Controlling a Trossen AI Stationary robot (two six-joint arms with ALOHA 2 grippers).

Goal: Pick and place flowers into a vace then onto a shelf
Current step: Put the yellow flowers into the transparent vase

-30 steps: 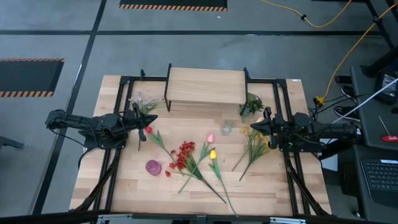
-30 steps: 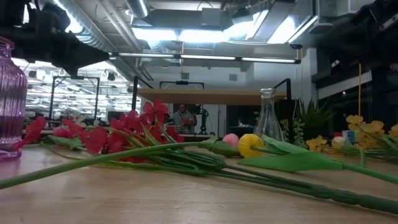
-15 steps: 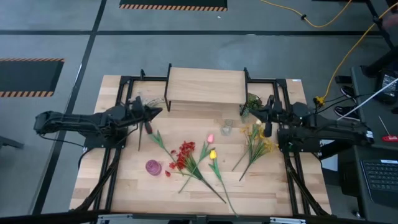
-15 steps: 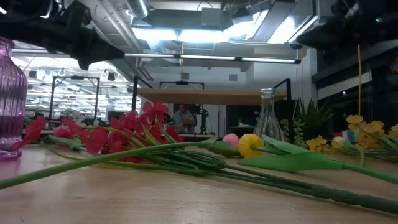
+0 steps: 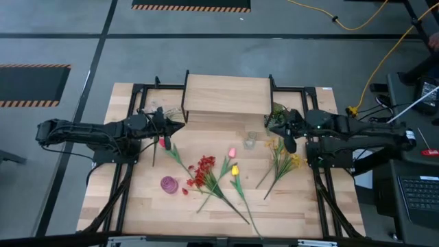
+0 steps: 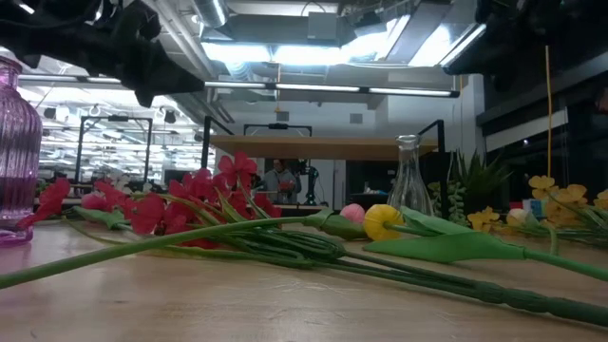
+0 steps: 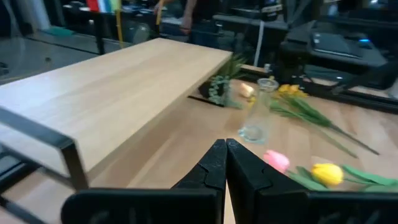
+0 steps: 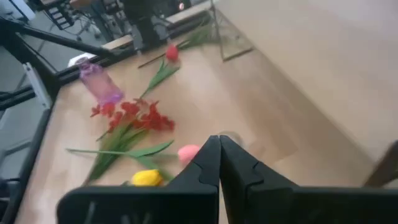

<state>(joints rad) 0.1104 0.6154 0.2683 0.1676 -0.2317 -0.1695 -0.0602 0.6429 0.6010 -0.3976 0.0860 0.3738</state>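
On the table: loose flowers (image 5: 216, 180) spread flat over the middle and right of the wooden top, none of them in a vase.
Left arm: stretched out low from the left edge, pointing toward the centre, pretty much horizontal above the board.
Left gripper (image 5: 164, 132): sits just off the shelf's front-left corner, right above the red tulip (image 5: 163, 143). Fingers (image 7: 219, 163) pinched together tip to tip with nothing between them, clear in the left wrist view.
Right arm: mirror pose, reaching in from the right edge, also flat and level.
Right gripper (image 5: 290, 140): hangs near the shelf's front-right corner, over the yellow blossoms (image 5: 282, 159). Fingers (image 8: 217, 155) closed flush on themselves too, empty.
Shelf (image 5: 227, 95): at the back centre of the table, light wood board on black legs, top bare.
Clear vase (image 5: 251, 140): upright just in front of the shelf, between the two grippers, closer to the right one.
Purple vase (image 5: 169, 184): front left of the flowers, standing upright in the low view.
Red berry spray (image 5: 204, 169): middle of the table, stalks crossing the tulip stalks.
Pink tulip (image 5: 232, 152) and yellow tulip (image 5: 234, 169): just beside each other, right of the berries.
Green plant (image 5: 276, 115): tucked by the shelf's right end.
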